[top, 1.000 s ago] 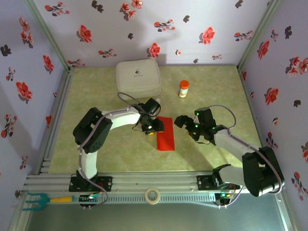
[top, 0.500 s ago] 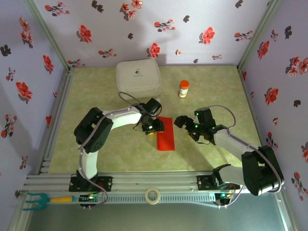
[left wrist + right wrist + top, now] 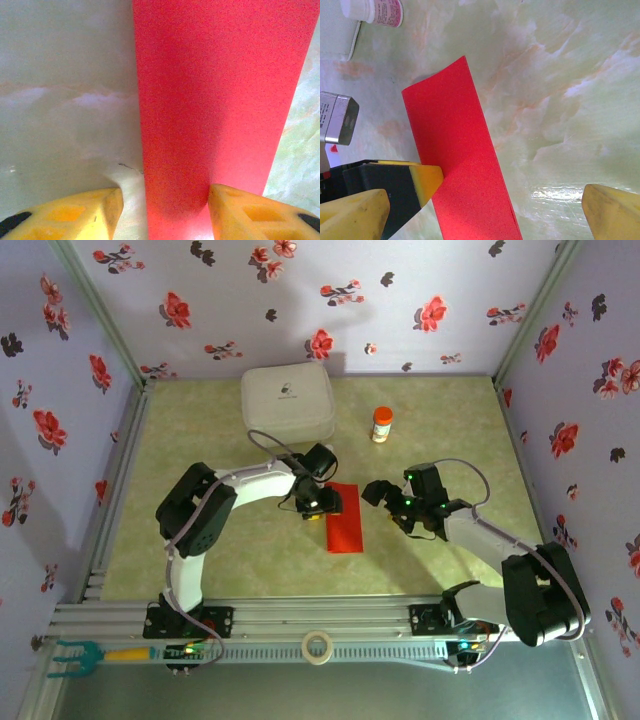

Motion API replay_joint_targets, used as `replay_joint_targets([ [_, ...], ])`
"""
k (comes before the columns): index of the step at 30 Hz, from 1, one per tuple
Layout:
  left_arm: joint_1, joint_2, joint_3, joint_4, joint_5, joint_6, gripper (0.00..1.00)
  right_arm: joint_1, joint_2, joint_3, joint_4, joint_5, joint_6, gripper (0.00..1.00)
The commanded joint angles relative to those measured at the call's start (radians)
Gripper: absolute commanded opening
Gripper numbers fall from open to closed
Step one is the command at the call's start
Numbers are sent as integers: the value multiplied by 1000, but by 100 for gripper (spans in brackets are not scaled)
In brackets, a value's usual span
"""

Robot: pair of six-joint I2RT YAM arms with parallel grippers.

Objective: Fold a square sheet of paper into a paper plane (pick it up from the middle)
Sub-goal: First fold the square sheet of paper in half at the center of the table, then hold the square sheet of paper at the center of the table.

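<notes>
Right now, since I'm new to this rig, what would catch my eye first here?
The bright red folded paper strip lies in the middle of the green marbled table. The left gripper is at its far-left corner, and the open right gripper is just to its right. Behind them sits a white rounded plastic case.

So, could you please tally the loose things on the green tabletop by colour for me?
Red: 1, the folded paper
White: 2, the case and a small bottle
White with an orange cap: 1, the bottle
Total: 4
</notes>
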Motion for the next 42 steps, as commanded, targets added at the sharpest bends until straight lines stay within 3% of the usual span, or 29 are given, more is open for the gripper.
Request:
replay_joint_targets([
  [1, -6, 107, -30, 5, -90, 18, 52, 1, 7, -5, 0, 1, 3, 99],
  [11, -7, 108, -34, 3, -92, 25, 51, 1, 18, -5, 10, -12, 3, 99],
  [14, -6, 109, -31, 1, -92, 24, 51, 1, 26, -5, 19, -21, 1, 94],
  [17, -7, 110, -31, 3, -92, 22, 51, 3, 40, -5, 35, -41, 0, 83],
  [23, -7, 112, -32, 4, -90, 23, 51, 35, 112, 31, 46, -88, -40, 33],
  [26, -8, 114, -32, 5, -90, 22, 51, 62, 158, 63, 24, -78, -62, 13],
  [32, -9, 112, -30, 5, -90, 19, 51, 101, 237, 113, 0, -54, -86, 3],
  [37, -12, 115, -31, 10, -89, 15, 51, 109, 232, 114, -9, -20, -87, 3],
  [42, -13, 118, -27, 7, -89, 18, 51, 114, 274, 123, 28, -79, -83, 0],
])
